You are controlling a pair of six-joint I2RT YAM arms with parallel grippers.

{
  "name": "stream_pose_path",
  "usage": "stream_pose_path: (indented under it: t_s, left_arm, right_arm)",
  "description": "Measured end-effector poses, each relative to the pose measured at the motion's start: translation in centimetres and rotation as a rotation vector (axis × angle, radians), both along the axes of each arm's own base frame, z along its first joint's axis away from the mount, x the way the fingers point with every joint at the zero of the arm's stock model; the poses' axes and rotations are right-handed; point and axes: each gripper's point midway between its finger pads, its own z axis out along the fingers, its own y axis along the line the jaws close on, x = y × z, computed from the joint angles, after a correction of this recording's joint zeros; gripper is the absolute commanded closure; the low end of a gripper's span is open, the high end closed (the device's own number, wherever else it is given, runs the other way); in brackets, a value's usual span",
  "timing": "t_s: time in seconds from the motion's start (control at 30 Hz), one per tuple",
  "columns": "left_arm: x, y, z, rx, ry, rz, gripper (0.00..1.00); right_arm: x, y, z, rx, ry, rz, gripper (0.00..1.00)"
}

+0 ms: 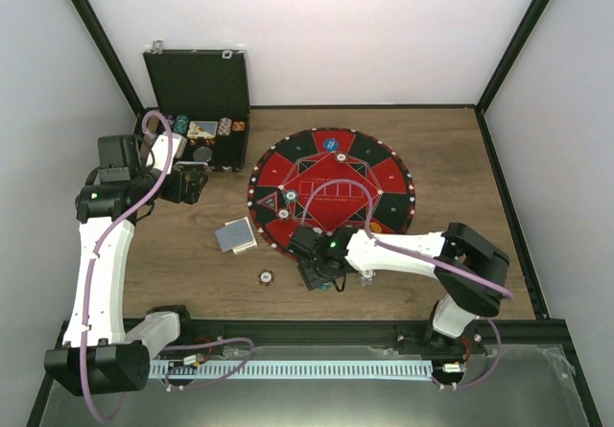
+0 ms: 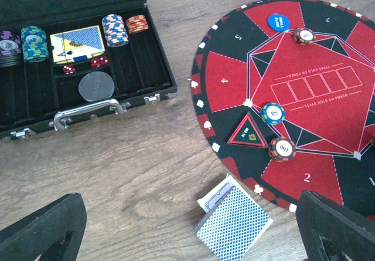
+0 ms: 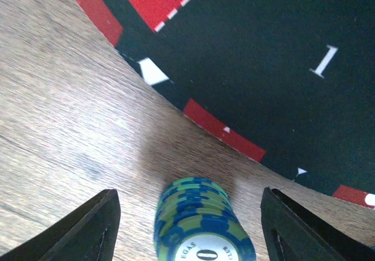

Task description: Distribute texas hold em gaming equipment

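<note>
**Reaching for a chip stack at six o'clock, with much of the kit yet to go out**

Seen from the top camera, the right gripper point(image 3: 188, 195) hovers low at the six o'clock edge of the round poker mat point(image 1: 384, 173). Its jaws stand apart on either side of a blue-and-green chip stack point(image 3: 199, 223), with a gap showing on both sides, so nothing is gripped. The stack stands upright on the bare wood of the table point(image 1: 451, 149), just off the mat's rim.

The left gripper point(image 2: 190, 209) hangs wide open and empty at about nine o'clock from the mat, between the black case point(image 1: 197, 82) and the playing cards point(image 2: 234, 223). The cards lie in a small pile, backs up, just off the rim at eight o'clock.

Judging by what lies out, the job looks partly done. A blue disc point(image 1: 328, 143) sits on the mat at twelve o'clock with a striped chip point(image 1: 341, 161) beside it. Two more chips point(image 1: 288, 204) lie toward nine o'clock, next to a triangular marker point(image 1: 264, 200). A lone chip point(image 1: 267, 276) lies on the wood at seven o'clock.

Several chip stacks and a card deck are in the case, and no cards lie at any numbered seat. What remains is probably dealing the cards and supplying the other seats.
</note>
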Motion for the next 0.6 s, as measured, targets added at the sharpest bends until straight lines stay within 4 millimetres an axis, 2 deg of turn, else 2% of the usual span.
stream_pose_path:
  t_s: [0.1, 0.23, 0.47, 0.6]
  left_arm:
    - [0.0, 0.0, 0.0, 0.000, -0.001, 0.000, 0.00]
    - [0.0, 0.0, 0.0, 0.000, -0.001, 0.001, 0.00]
    - [0.0, 0.0, 0.0, 0.000, -0.001, 0.001, 0.00]
    - [0.0, 0.0, 0.0, 0.000, 0.000, 0.001, 0.00]
  right_arm:
    - [-0.3, -0.6, -0.7, -0.021, 0.010, 0.000, 0.34]
    - [-0.7, -1.4, -1.4, -0.043, 0.021, -0.003, 0.41]
    - [-0.7, -1.5, -1.5, -0.046, 0.024, -0.003, 0.43]
    - [-0.7, -1.4, -1.3, -0.046, 0.022, 0.000, 0.49]
